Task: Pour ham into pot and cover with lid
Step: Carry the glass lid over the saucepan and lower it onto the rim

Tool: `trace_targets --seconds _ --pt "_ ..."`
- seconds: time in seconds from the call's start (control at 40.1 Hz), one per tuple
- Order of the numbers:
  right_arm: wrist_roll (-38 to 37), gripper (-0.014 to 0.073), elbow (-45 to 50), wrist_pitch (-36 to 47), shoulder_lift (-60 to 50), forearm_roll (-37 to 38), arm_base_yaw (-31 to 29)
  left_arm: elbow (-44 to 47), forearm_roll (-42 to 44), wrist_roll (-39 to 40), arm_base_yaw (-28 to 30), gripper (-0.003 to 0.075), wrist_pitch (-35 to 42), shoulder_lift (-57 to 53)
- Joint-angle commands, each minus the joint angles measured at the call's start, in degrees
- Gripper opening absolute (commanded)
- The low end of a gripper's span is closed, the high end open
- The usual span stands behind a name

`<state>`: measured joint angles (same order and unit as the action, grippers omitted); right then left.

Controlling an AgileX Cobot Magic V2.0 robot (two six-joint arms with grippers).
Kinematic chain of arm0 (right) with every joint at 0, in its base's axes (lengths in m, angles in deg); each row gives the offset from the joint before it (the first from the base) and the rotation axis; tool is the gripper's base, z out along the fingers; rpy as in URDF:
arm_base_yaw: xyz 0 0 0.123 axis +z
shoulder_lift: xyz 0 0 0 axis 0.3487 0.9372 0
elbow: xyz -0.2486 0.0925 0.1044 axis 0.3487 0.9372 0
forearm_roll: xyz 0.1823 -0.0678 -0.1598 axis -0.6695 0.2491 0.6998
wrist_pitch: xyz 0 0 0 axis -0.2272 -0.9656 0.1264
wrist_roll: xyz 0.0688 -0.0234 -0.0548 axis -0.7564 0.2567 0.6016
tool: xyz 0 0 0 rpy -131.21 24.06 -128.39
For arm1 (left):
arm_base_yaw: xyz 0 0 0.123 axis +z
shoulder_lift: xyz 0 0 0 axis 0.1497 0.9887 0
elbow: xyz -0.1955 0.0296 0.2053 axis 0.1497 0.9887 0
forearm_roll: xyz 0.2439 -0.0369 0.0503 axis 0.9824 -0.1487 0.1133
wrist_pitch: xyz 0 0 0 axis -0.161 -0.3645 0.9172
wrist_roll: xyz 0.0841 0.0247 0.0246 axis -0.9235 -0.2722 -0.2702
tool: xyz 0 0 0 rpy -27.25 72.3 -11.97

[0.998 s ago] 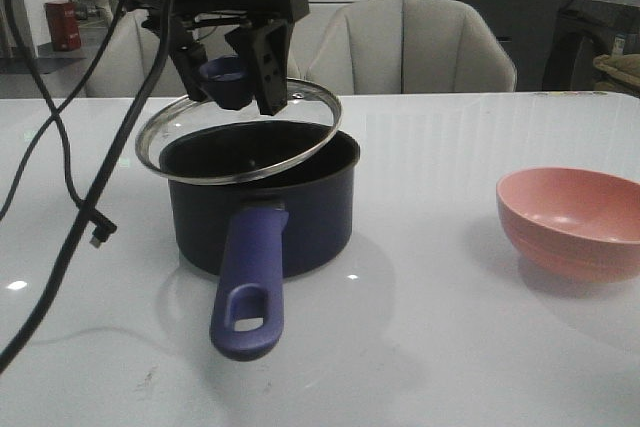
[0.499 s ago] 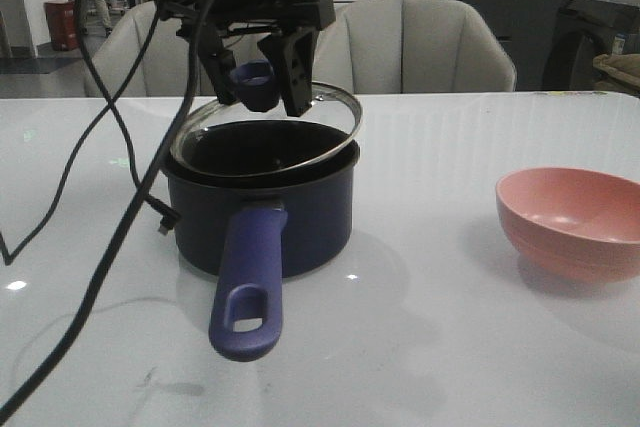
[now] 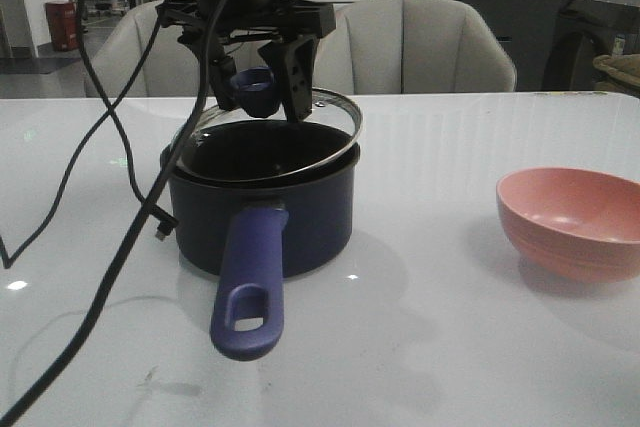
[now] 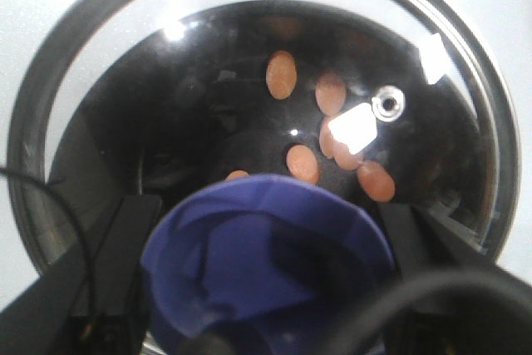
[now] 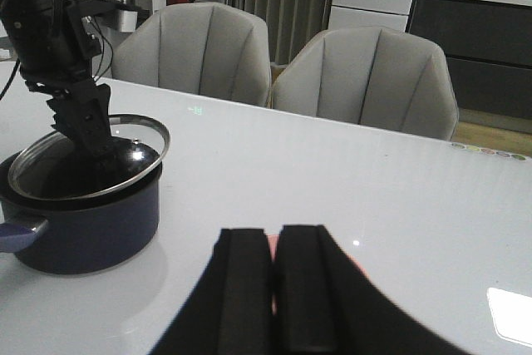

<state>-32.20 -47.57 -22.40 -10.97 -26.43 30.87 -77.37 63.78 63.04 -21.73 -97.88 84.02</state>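
Glass lid (image 3: 268,137) hangs tilted in my left gripper (image 3: 256,89), clamped on its blue knob just above the pot (image 3: 262,197) with the ham (image 4: 281,74) inside, so next I level, lower, release; my right gripper (image 5: 275,288) sits closed, empty.

Front and right-wrist views share the pot (image 3: 262,197), left-wrist looks straight down.
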Motion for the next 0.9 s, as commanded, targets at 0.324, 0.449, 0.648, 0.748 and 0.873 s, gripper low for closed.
trace_targets --seconds 0.324,0.449,0.648,0.748,0.873 --pt "0.5 0.0153 -1.6 4.5 0.7 -0.5 0.3 -2.3 -1.5 0.4 -0.3 0.0126 -2.0 -4.0" --pt "0.5 0.0153 -1.6 4.5 0.7 -0.5 0.3 -2.3 -1.2 0.4 -0.3 0.0126 -2.0 -5.2" --pt "0.5 0.0153 -1.6 4.5 0.7 -0.5 0.3 -1.6 -0.9 0.1 -0.3 0.0126 -2.0 -5.8" --pt "0.5 0.0153 -1.6 4.5 0.7 -0.5 0.3 1.2 -1.0 -0.1 -0.3 0.0126 -2.0 -5.9" --pt "0.5 0.0153 -1.6 4.5 0.7 -0.5 0.3 2.2 -0.4 -0.1 -0.3 0.0126 -2.0 -5.9"
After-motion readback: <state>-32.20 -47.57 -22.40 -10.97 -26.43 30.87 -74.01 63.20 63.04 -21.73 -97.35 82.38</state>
